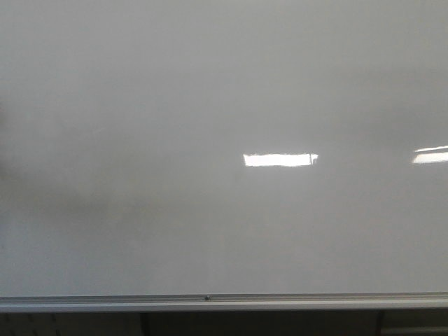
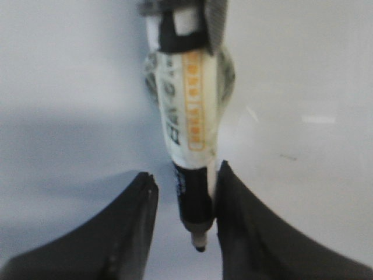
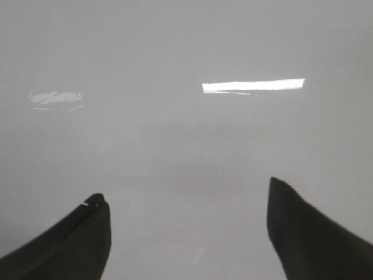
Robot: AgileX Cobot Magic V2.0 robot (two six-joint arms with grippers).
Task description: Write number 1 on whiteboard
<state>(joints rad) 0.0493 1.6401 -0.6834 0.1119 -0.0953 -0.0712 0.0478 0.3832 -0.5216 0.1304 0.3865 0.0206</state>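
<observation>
The whiteboard (image 1: 210, 105) fills the front view, with its silver frame strip (image 1: 224, 302) along the bottom edge. No number 1 stroke shows on it in any view. Neither gripper shows in the front view. In the left wrist view a white marker (image 2: 189, 111) with an orange label points its bare black tip back between the fingers of my left gripper (image 2: 185, 192). One finger (image 2: 245, 233) touches its black neck and a gap separates the other finger (image 2: 125, 233) from it. My right gripper (image 3: 186, 198) is wide open and empty over the bare board (image 3: 186, 146).
Bright rectangular light reflections lie on the board (image 1: 278, 159) (image 1: 430, 155). A dark shadow falls at the board's left edge (image 1: 7, 140). A grey fitting (image 2: 180, 9) sits at the marker's far end. A dark gap shows below the frame strip (image 1: 266, 323).
</observation>
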